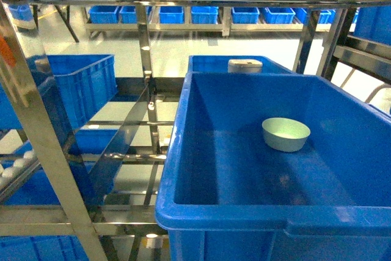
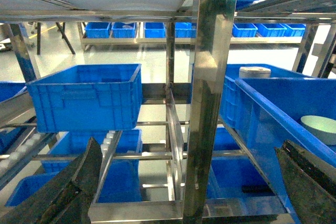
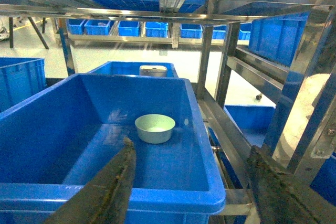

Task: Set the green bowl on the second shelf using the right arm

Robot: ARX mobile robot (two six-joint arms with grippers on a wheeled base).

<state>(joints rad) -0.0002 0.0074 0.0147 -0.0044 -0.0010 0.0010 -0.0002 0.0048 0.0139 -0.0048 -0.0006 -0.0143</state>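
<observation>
Bowl [image 1: 286, 134] upright on bin [image 1: 183, 151] floor, second shelf. Right end effector [image 3: 191, 192] released, empty, outside bin's near wall, apart from bowl. Bowl likely light, stiff, slick plastic; pinch rim if regrasping.

Smooth plastic green bowl [image 1: 286, 134]; glossy blue bin [image 1: 244, 212]; shiny steel rack [image 1: 146, 59].

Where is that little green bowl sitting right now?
The green bowl sits upright on the floor of the big blue bin on the steel rack, right of centre in the head view, toward the bin's back wall, with neither gripper touching it.
</observation>
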